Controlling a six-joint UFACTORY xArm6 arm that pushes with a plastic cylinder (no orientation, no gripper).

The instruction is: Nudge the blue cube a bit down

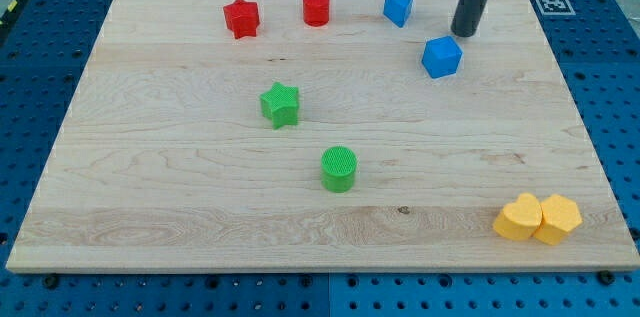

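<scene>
Blue is the colour of the cube [442,57] named in the task; it sits on the wooden counter [180,177] toward the view's upper right, resting flat and touching nothing. My tip [463,32] stands just above it and slightly to the view's right, near the cube but with a sliver of bare wood between them. This end effector is a plain dark rod with nothing to spread or pinch, so it holds nothing.

A second blue block [399,7], shape hard to make out, lies to the upper left of the cube, near the counter's top edge. Along that edge are also a red cylinder [316,7] and a red star [241,18]. A green star [281,105] and a green cylinder [339,169] sit around the middle. Two yellow blocks [538,218] touch each other at the lower right corner.
</scene>
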